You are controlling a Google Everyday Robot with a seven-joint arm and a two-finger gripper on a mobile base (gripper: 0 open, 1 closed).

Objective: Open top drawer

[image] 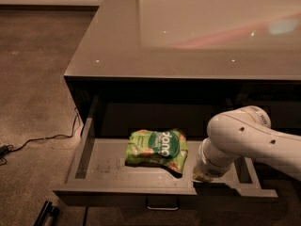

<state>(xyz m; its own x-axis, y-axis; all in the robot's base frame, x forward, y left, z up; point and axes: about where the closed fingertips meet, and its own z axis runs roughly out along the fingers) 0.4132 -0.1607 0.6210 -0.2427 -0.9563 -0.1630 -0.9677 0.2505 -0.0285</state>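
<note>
The top drawer stands pulled out from under the counter, its grey scuffed floor showing. Its flat front runs along the bottom of the view, with the small centre pull handle below the front edge. A green snack bag lies inside the drawer, slightly left of centre. My white arm reaches in from the right. The gripper is at the drawer's front edge, just right of the bag, mostly hidden behind the wrist.
The glossy grey countertop overhangs the drawer. A black cable trails across the floor at the left. A dark object lies on the floor at the bottom left.
</note>
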